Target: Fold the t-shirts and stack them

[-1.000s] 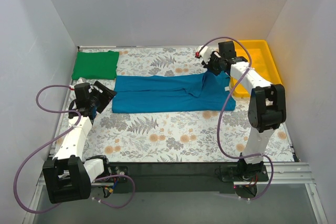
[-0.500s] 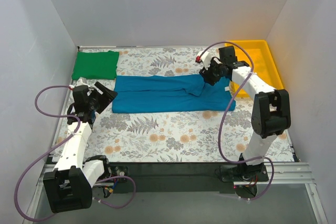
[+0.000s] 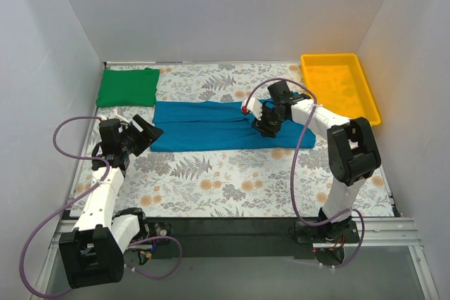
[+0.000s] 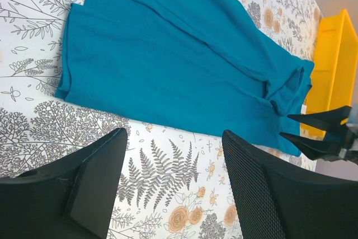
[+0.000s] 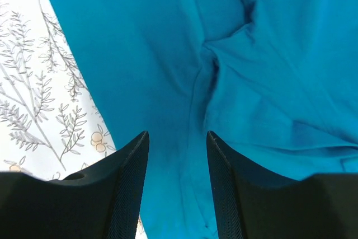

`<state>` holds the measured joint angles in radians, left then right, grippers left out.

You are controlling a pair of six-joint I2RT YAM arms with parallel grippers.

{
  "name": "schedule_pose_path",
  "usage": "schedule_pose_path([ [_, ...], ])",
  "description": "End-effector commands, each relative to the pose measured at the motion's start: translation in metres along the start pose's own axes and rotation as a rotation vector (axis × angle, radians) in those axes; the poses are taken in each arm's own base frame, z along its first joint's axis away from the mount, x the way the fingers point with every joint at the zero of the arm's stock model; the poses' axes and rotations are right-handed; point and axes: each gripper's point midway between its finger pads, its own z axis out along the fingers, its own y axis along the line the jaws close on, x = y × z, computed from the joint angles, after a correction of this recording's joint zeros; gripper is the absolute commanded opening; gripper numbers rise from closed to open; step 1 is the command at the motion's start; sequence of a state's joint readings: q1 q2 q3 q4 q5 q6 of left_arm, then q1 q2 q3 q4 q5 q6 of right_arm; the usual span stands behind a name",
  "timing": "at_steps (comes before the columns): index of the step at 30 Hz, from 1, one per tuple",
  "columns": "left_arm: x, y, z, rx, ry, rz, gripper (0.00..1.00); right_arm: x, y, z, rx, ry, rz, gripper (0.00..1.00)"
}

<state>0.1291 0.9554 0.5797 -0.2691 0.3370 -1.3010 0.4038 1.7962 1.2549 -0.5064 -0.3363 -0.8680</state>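
The teal-blue t-shirt [image 3: 211, 126] lies folded into a long band across the middle of the table; it also shows in the left wrist view [image 4: 168, 65] and the right wrist view [image 5: 224, 54]. The bright green t-shirt [image 3: 128, 86] lies folded at the back left corner. My right gripper [image 3: 264, 126] is open, low over the blue shirt's right part, its jaws either side of a fold [image 5: 198, 110]. My left gripper [image 3: 149, 133] is open and empty, just off the blue shirt's left end, over bare cloth [image 4: 173, 183].
A yellow plastic tray [image 3: 341, 86] stands at the back right, also seen in the left wrist view [image 4: 333, 65]. The floral tablecloth [image 3: 232, 180] covers the table. White walls enclose the left, back and right sides.
My right gripper has moved from near the tray leftward and down onto the blue shirt's right part. My left gripper has shifted slightly forward, staying by the shirt's left end.
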Motion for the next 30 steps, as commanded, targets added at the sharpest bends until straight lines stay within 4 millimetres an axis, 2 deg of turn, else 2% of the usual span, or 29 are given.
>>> schedule_pose_path([
  [1,-0.002,-0.005,-0.003,0.032,-0.003,0.026,0.68,-0.004,-0.029,0.000,0.125,0.073,-0.014,0.52],
  [6,0.000,-0.006,-0.003,0.039,0.005,0.025,0.68,-0.001,-0.038,0.007,0.163,0.121,-0.028,0.52],
  [18,0.002,-0.007,-0.002,0.042,0.011,0.025,0.68,-0.002,-0.042,0.020,0.179,0.163,-0.059,0.47],
  [22,0.002,-0.006,-0.002,0.043,0.015,0.023,0.68,-0.002,-0.046,0.022,0.187,0.175,-0.061,0.41],
  [28,0.003,-0.006,-0.002,0.044,0.018,0.022,0.68,-0.008,-0.054,0.019,0.211,0.174,-0.074,0.22],
  [30,0.004,-0.007,-0.001,0.048,0.023,0.020,0.68,-0.014,-0.056,0.019,0.216,0.166,-0.085,0.20],
])
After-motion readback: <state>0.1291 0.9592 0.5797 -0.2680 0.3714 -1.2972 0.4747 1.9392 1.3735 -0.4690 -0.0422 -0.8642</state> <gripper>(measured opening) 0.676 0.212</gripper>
